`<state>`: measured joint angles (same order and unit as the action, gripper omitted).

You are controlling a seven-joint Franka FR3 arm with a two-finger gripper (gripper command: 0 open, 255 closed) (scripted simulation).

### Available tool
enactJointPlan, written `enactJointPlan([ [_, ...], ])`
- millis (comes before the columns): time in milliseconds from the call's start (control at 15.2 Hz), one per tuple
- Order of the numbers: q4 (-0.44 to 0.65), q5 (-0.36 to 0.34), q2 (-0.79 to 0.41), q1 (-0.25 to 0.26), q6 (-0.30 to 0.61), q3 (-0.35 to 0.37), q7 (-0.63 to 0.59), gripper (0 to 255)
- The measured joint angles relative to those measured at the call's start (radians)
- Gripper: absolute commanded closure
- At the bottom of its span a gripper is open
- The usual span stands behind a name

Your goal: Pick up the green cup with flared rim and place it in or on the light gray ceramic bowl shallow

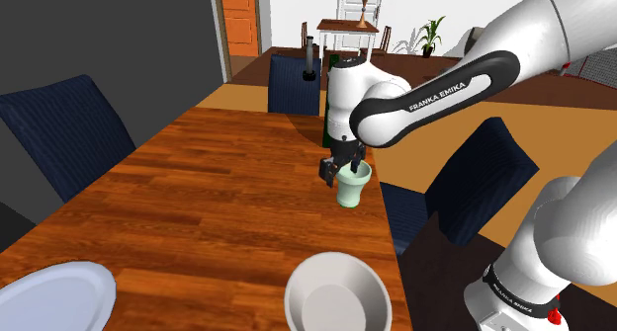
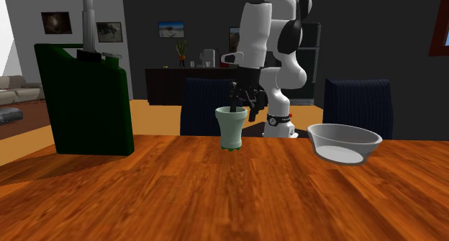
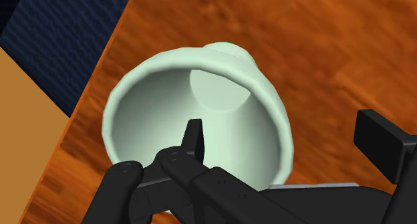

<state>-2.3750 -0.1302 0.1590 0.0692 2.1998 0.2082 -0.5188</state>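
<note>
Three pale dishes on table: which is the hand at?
The pale green flared cup: the hand straddles its rim. The grey bowl and white plate sit well away.

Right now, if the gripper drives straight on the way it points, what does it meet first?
The pale green cup: the open gripper straddles its wall with one finger inside, so that finger would likely meet the cup's inner bottom first. The wooden table lies beyond the cup.
</note>
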Motion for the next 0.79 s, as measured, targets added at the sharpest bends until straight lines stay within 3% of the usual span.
enactJointPlan([
  [396, -0.004, -0.002, -0.005, -0.001, 0.009, -0.001, 0.0, 0],
  [462, -0.004, -0.002, -0.005, -0.001, 0.009, -0.001, 0.0, 255],
  [792, -0.004, -0.003, -0.005, -0.002, 0.009, -0.001, 0.0, 255],
])
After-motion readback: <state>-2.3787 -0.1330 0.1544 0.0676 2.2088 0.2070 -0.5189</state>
